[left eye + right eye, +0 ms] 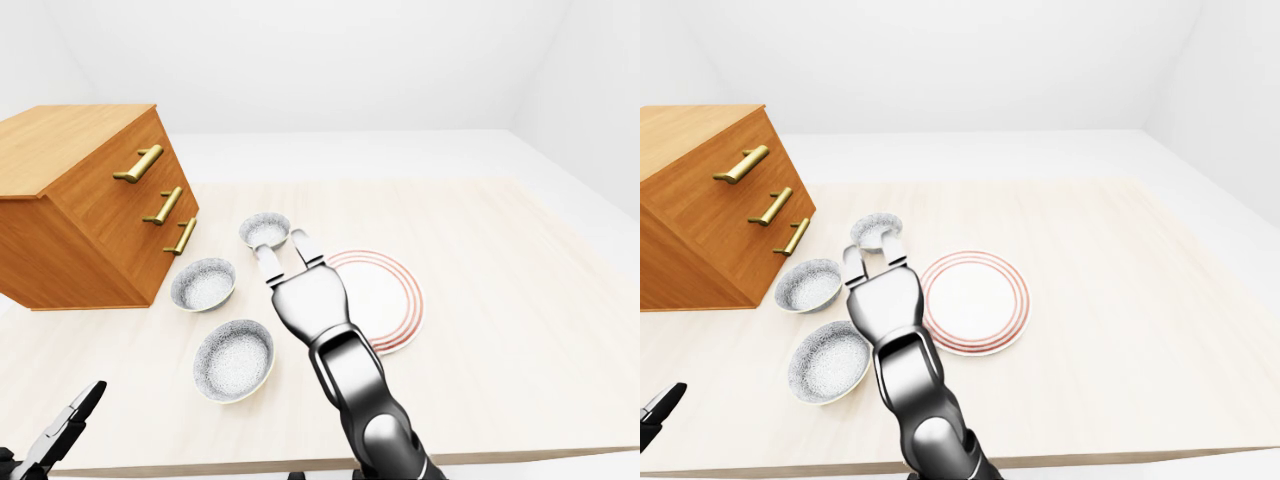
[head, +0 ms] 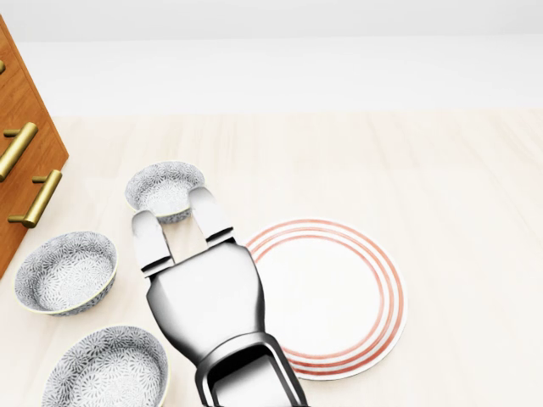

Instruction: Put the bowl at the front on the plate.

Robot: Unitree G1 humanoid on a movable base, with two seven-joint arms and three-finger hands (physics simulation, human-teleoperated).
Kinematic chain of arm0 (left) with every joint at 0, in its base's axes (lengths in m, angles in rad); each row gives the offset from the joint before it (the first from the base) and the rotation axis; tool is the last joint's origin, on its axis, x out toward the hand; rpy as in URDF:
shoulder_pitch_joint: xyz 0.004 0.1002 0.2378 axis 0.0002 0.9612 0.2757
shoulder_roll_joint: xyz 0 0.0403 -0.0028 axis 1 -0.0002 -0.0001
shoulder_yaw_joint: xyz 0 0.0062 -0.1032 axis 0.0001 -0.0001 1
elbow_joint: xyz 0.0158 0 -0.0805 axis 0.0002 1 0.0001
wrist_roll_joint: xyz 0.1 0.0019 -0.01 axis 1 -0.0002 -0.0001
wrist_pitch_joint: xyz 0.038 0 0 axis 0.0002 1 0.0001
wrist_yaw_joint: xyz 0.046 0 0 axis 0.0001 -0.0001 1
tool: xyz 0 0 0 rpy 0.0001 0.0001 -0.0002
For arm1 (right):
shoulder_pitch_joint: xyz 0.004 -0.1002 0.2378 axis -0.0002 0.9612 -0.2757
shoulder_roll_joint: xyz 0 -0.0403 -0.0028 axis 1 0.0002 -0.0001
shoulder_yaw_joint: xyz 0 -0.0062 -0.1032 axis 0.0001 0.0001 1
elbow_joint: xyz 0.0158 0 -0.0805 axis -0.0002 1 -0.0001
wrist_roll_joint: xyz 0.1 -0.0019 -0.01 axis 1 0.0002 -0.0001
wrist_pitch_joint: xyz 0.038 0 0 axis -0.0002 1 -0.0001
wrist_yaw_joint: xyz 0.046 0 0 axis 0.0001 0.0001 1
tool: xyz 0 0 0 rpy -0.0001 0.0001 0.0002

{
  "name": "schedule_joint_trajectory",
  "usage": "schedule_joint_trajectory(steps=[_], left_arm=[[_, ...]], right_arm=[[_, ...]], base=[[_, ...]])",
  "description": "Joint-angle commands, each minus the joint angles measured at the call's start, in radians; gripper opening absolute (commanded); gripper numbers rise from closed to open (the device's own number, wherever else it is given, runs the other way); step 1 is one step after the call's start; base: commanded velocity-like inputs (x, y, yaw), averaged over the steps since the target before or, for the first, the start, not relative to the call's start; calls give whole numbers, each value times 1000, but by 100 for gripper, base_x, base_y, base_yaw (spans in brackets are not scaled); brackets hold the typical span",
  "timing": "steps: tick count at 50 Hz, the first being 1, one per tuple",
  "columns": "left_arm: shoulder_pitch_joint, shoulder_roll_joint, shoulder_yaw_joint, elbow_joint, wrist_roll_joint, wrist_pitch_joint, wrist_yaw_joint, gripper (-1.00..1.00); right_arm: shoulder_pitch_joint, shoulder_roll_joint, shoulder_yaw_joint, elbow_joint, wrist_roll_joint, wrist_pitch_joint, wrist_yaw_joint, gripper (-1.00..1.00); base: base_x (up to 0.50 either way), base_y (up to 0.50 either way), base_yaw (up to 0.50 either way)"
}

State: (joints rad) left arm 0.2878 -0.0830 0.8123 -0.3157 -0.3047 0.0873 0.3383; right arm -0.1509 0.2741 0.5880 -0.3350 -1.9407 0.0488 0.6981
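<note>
Your right hand is reaching with fingers spread and holding nothing, tips in the air, well short of the far bowl. The near bowl is sitting untouched left of the plate, which is lying bare. Transfer not yet begun.

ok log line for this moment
right hand: open, fingers in the air, short of small speckled grey bowl | red-ringed white plate: bare | left hand: low, idle

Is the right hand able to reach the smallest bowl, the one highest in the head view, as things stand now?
Probably yes. The right hand is open, its fingers still above and short of the smallest bowl, and nothing lies between them. The plate sits clear to its right.
</note>
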Motion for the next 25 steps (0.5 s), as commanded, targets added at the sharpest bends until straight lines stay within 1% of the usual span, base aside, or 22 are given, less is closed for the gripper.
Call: schedule_joint_trajectory(steps=[1, 2, 3, 5, 7, 10, 15, 21, 25], left_arm=[[2, -1, 2, -5, -1, 0, -1, 100], [2, -1, 3, -6, -1, 0, -1, 100], [0, -1, 3, -5, 0, 0, 0, 100], [0, -1, 3, -6, 0, 0, 0, 100], [-1, -1, 2, -3, 1, 0, 0, 100], [-1, -2, 2, -3, 2, 0, 0, 100], [0, -2, 4, -5, 0, 0, -1, 100], [-1, -1, 1, 2, 1, 0, 1, 100], [-2, -2, -2, 6, 4, 0, 2, 100]], right_arm=[[65, -2, 119, -35, 2, -21, 0, 100], [87, -10, 136, -32, 2, -9, 0, 100], [100, -17, 152, -31, 23, -10, 0, 100], [124, -33, 186, -37, 23, 0, 0, 100], [144, -40, 214, -40, 22, 19, 0, 100], [165, -58, 249, -39, 22, 38, 0, 100], [217, -102, 298, -24, 37, 38, 0, 100], [246, -148, 346, -48, 38, 38, 0, 100], [273, -172, 366, -25, 81, 38, 0, 100]], base=[[0, 0, 0], [0, 0, 0], [0, 0, 0], [0, 0, 0], [0, 0, 0], [0, 0, 0], [0, 0, 0], [0, 0, 0], [0, 0, 0]])
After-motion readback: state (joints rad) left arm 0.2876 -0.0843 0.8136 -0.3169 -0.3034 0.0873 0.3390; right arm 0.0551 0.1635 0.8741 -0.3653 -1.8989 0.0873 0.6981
